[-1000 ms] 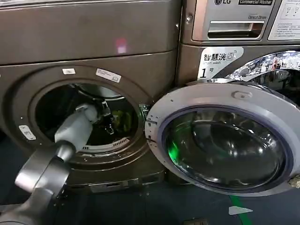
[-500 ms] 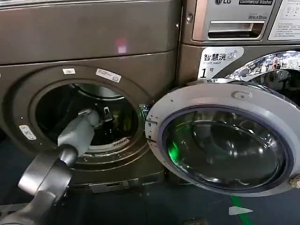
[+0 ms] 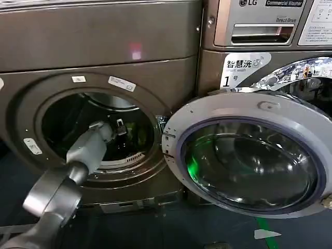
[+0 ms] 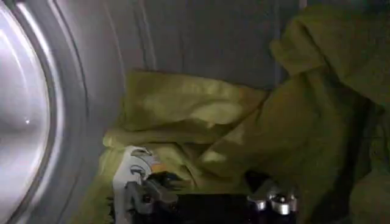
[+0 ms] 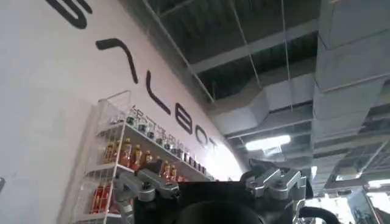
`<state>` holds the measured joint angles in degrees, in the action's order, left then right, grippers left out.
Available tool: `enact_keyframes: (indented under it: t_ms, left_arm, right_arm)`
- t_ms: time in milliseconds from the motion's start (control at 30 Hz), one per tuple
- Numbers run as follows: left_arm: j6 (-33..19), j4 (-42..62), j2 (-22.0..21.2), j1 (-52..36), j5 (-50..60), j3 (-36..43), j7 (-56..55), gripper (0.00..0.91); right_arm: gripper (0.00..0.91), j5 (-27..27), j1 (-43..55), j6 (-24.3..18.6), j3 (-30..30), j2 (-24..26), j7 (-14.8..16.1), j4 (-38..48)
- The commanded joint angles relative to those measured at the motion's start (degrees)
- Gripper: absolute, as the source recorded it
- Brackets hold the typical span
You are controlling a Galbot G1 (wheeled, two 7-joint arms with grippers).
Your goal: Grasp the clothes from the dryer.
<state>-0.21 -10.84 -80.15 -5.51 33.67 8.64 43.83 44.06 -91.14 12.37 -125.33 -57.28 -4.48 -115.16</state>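
Dryer fills the left half of your head view, bronze-brown, its round opening at centre left. The grey-rimmed glass door hangs swung wide across the lower right, so the drum is free to reach into. Your left arm rises from the lower left corner and passes through the opening; its gripper sits deep inside, near the middle of the dark drum.

Clothes lie in the drum: in the left wrist view, yellow-green fabric is heaped across the centre and right of the frame, against the grey drum wall. The left gripper shows at the bottom edge, its jaws spread wide with fabric just beyond and between the tips, not yet pinched. A white printed patch sits by one finger. It looks lined up to close on the nearest fold.

Your right gripper is parked well away, pointing up at a ceiling and a shelf of bottles, jaws spread and empty.
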Motion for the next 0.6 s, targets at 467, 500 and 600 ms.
enact_keyframes:
  t_ms: [467,500,600]
  left_arm:
    - [0.0,-0.2,0.2,-1.0,-2.4,0.5,0.7,0.000]
    - [0.0,-0.2,0.2,-1.0,-2.6,0.5,0.7,0.000]
    - [0.6,-0.4,0.2,-1.0,-3.7,0.3,0.7,0.000]
  right_arm:
    - [0.907,-0.3,0.3,-0.2,0.5,-0.1,0.1,0.1]
    - [0.907,-0.3,0.3,-0.2,0.5,-0.1,0.1,0.1]
    - [0.907,-0.4,0.3,-0.3,0.4,-0.2,0.1,0.2]
